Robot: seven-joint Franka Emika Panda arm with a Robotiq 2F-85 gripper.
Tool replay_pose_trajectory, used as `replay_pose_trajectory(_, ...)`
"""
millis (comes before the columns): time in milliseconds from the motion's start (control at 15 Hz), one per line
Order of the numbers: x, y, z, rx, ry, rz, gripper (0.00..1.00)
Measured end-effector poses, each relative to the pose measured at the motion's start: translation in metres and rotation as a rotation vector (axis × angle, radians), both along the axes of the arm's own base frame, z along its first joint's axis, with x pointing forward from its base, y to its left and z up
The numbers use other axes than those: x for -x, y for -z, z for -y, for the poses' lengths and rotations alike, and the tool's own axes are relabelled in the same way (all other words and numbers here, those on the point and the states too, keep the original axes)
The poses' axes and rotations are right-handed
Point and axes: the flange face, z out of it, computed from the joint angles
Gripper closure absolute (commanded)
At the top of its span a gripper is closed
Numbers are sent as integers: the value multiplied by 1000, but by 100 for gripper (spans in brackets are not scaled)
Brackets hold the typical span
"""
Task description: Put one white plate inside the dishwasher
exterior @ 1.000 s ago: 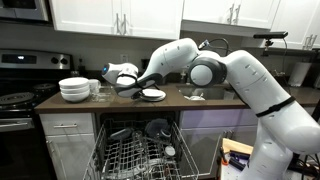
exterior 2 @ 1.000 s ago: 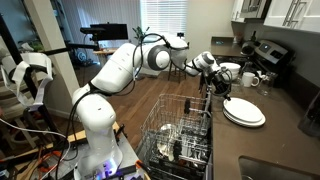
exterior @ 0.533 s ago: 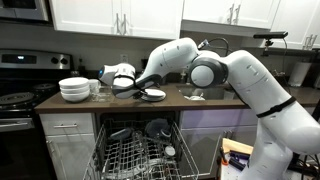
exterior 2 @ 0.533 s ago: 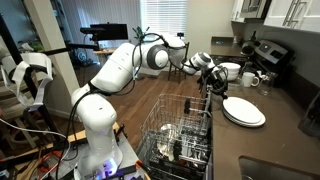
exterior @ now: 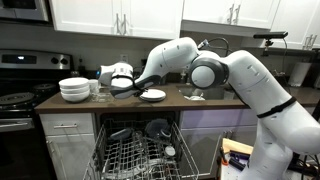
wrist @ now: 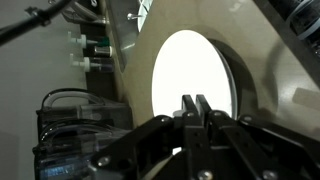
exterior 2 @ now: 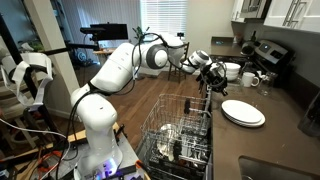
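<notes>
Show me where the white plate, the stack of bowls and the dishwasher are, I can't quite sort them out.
white plate [exterior: 152,95]: an exterior view, on the middle of its flat top.
stack of bowls [exterior: 74,90]: an exterior view, on the side of the stack.
dishwasher [exterior: 130,160]: an exterior view, on its pulled-out wire rack.

In an exterior view, the plate [exterior 2: 243,112] lies flat on the counter [exterior 2: 288,108], apart from the gripper [exterior 2: 208,67], which hangs with jaws pressed together near the bowls [exterior 2: 230,71], above the dishwasher [exterior 2: 180,128].

Even indoor light, wrist view soft, white plate [wrist: 190,75] blown out
</notes>
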Motion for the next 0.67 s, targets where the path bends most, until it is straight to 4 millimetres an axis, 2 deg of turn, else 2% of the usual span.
replay_pose_trajectory(200,-1,0,-1,-1,-11,4,94)
replay_pose_trajectory(267,-3,0,-3,-7,-25,12,71)
replay_pose_trajectory(400,-9,0,-7,-27,-65,38,63)
replay_pose_trajectory(667,-18,-1,-11,-56,-124,79,37)
